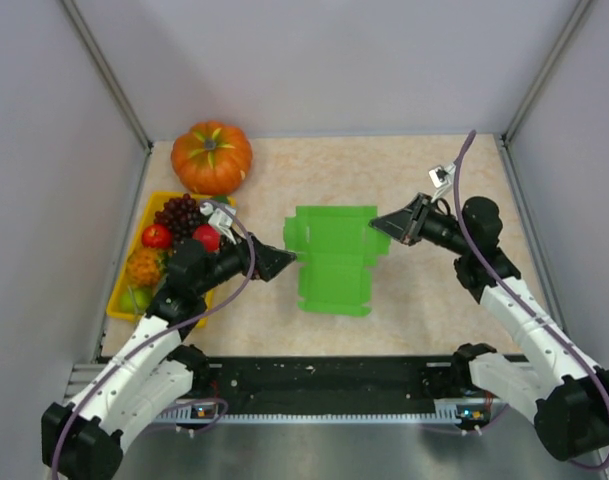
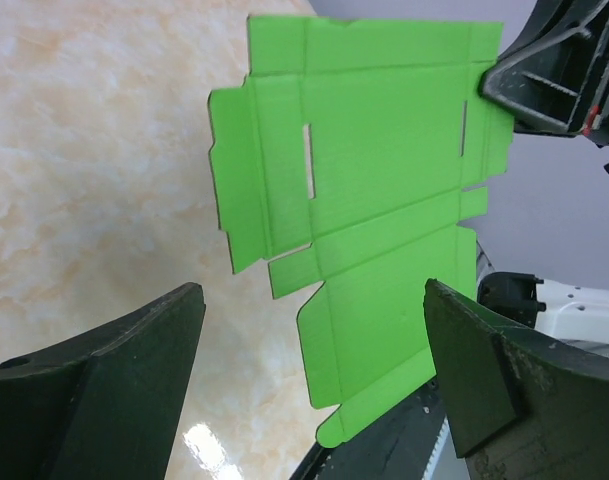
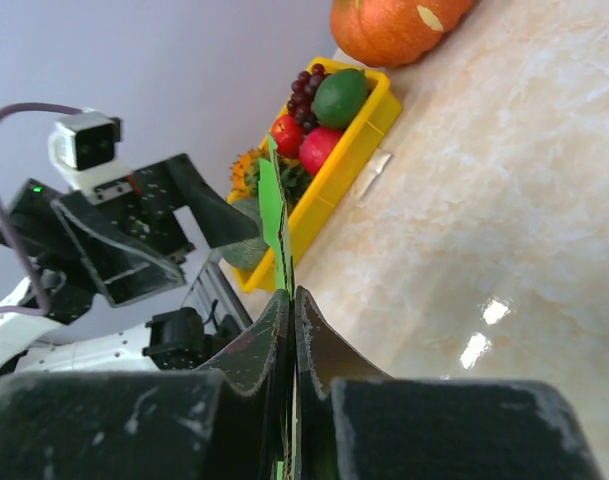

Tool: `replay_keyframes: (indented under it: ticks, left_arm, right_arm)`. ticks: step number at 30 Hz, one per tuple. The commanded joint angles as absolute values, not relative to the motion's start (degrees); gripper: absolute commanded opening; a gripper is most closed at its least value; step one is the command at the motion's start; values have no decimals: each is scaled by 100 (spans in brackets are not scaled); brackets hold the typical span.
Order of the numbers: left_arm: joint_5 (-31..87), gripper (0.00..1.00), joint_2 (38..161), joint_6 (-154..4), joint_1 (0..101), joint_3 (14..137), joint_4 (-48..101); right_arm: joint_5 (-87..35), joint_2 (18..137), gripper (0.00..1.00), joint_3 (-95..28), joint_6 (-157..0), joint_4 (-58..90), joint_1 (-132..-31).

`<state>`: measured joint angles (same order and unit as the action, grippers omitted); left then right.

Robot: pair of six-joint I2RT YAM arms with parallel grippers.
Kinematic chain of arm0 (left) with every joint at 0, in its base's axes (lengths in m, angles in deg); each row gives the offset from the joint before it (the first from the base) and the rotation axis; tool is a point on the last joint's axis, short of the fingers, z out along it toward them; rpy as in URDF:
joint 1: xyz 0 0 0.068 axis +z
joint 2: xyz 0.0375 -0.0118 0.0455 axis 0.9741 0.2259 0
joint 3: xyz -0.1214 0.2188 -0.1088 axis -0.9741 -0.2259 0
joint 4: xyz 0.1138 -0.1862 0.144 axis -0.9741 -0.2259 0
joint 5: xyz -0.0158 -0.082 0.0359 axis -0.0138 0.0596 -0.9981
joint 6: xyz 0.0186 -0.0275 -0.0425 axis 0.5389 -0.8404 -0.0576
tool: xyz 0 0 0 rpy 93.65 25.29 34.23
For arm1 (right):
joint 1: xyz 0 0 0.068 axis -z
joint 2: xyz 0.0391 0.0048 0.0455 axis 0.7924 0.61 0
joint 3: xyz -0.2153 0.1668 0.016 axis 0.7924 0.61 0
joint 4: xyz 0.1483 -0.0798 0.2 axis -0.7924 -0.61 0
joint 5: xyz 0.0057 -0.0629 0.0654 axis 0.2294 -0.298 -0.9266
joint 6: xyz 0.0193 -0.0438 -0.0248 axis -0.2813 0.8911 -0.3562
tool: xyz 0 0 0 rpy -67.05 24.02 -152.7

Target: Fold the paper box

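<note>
The paper box (image 1: 332,260) is a flat bright green die-cut sheet with tabs and crease lines, held up above the middle of the table. My right gripper (image 1: 386,226) is shut on its upper right edge. In the right wrist view the sheet (image 3: 274,215) runs edge-on out of the pinched jaws of that gripper (image 3: 292,296). My left gripper (image 1: 287,262) stands open at the sheet's left edge. In the left wrist view its fingers (image 2: 454,340) are spread wide, and the sheet (image 2: 374,180) faces them without touching. The right gripper (image 2: 544,85) shows at the sheet's far corner.
An orange pumpkin (image 1: 212,157) sits at the back left. A yellow tray (image 1: 144,208) with grapes (image 1: 181,213), red fruit and a small round green fruit (image 3: 339,97) stands along the left side, just behind my left arm. Grey walls enclose the table.
</note>
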<state>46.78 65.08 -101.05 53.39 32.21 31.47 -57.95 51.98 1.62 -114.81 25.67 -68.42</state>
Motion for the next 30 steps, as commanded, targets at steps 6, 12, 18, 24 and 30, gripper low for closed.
replay_keyframes:
  ticks: [6,12,18,24,30]
  left_arm:
    - [5104,93,7040,-10461,5462,3362,4273]
    - [6245,67,7655,-11137,5787,3354,5886]
    - [7203,10,8112,-11341,5831,3520,6437]
    - [7889,0,8113,-10367,5805,3748,5376]
    - [8373,0,7937,-9688,5761,4056,4364]
  right_arm:
    - [-6132,4804,0,331,-12185,3531,-6770]
    - [-6502,4690,0,568,-12485,4218,-6770]
    - [-6749,4715,16,377,-11558,2775,-6770]
    - [-5456,5304,66,-1522,-8697,-694,-7157]
    - [-6509,6148,70,-2437,-7669,-976,-7754]
